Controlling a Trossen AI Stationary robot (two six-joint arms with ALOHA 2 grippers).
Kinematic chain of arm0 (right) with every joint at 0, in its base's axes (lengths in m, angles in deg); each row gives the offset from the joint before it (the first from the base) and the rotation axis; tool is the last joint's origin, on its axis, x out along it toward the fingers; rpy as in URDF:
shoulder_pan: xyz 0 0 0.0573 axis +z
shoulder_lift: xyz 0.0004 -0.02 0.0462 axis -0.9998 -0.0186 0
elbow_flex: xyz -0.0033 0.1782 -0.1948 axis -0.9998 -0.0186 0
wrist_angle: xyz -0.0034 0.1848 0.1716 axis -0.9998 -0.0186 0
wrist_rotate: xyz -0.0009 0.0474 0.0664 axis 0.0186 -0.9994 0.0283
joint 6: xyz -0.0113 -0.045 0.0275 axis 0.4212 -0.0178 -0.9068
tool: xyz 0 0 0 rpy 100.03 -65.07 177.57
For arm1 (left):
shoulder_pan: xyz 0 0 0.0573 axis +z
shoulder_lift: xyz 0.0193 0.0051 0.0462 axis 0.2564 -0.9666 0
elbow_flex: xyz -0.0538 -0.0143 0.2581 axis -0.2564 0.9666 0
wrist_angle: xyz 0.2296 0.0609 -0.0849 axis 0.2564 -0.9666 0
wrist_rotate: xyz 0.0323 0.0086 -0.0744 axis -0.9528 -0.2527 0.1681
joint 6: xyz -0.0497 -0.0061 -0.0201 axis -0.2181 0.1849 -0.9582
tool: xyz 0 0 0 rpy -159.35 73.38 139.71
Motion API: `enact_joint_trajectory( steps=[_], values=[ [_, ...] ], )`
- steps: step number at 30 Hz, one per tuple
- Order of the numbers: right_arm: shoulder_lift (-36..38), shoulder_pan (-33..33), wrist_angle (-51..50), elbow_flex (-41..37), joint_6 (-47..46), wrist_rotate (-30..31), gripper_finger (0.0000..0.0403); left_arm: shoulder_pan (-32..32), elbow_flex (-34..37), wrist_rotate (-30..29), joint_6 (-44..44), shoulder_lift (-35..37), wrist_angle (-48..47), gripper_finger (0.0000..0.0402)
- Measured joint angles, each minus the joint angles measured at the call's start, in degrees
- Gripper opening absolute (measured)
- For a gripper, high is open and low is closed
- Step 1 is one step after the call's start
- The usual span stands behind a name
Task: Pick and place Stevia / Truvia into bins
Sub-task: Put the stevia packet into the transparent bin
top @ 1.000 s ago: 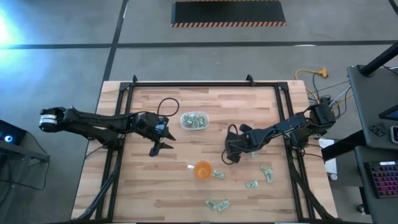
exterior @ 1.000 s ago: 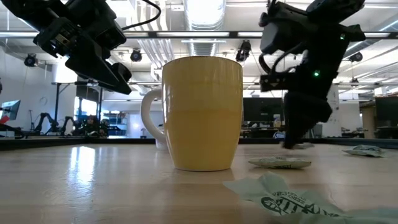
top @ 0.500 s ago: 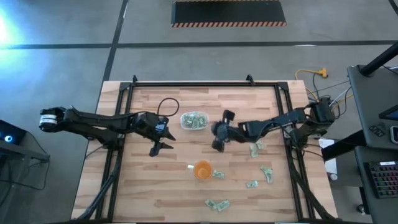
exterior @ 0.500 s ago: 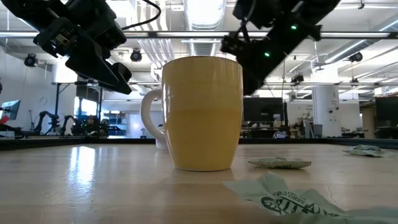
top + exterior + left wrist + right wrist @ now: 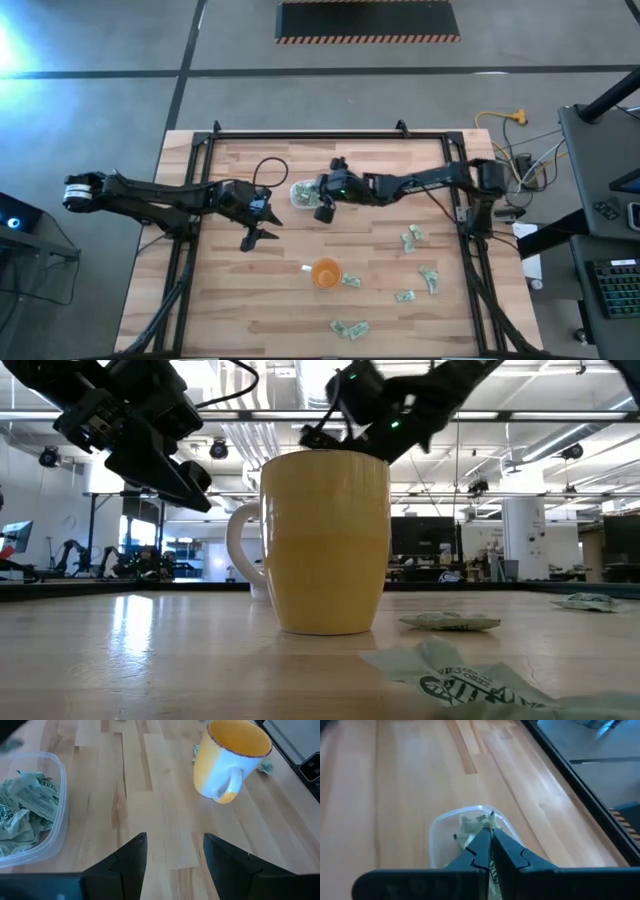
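The clear bin (image 5: pixel 299 186) stands left of the table's middle with several pale green Stevia sachets (image 5: pixel 30 805) in it. My right gripper (image 5: pixel 320 203) hangs just above the bin's right side, shut on one sachet (image 5: pixel 473 826); the bin's rim (image 5: pixel 438 827) shows under its tips. Above the table, nearer than the bin and to its left, my left gripper (image 5: pixel 255 238) stands open with nothing in it; its own view shows bare wood ahead of it (image 5: pixel 175 837). More sachets (image 5: pixel 412 237) lie flat on the table at the right. My right gripper pinches a sachet between its two shut fingers (image 5: pixel 481 851). A crumpled end of the sachet (image 5: pixel 470 823) sticks out past the fingertips, and a printed strip (image 5: pixel 493 868) shows in the slit between them. The fingers slant down from the table's right. The sachet is lifted clear, over the bin.
An orange cup (image 5: pixel 326 272) stands nearer than the bin, with its white handle (image 5: pixel 307 268) to its left and a sachet (image 5: pixel 351 281) to its right. Other sachets lie near the front (image 5: pixel 350 327) and right (image 5: pixel 430 279). Black frame rails (image 5: pixel 470 250) border the table.
My right gripper, shut throughout, has risen from the table to the right of the cup. It has swung toward the table's far left until it hangs over the bin. On the way it has tipped from pointing steeply down to a flatter slant.
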Motion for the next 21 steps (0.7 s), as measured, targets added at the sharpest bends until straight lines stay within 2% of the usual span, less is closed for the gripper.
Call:
enact_joint_trajectory(
  steps=[5, 11, 17, 21],
  values=[
    [-6.26, -0.96, -5.68, 7.34, 2.12, -0.02, 0.0008, 0.02, 0.02, 0.0, 0.0, 0.0, -0.36, 0.0178],
    [-11.86, -2.11, -12.83, 15.39, 0.55, -1.67, 0.0008, 0.02, 0.18, 0.0, -0.04, 0.0, -0.38, 0.0178],
    [-13.42, -2.98, -16.2, 17.36, -2.05, -5.86, 0.0012, 0.02, 0.81, 0.0, -0.35, 0.0, -0.14, 0.0178],
    [-13.22, -3.1, -16.29, 17.13, -2.1, -7.42, 0.0037, 0.02, 1.17, 0.0, -0.37, 0.0, 0.1, 0.0178]
  ],
)
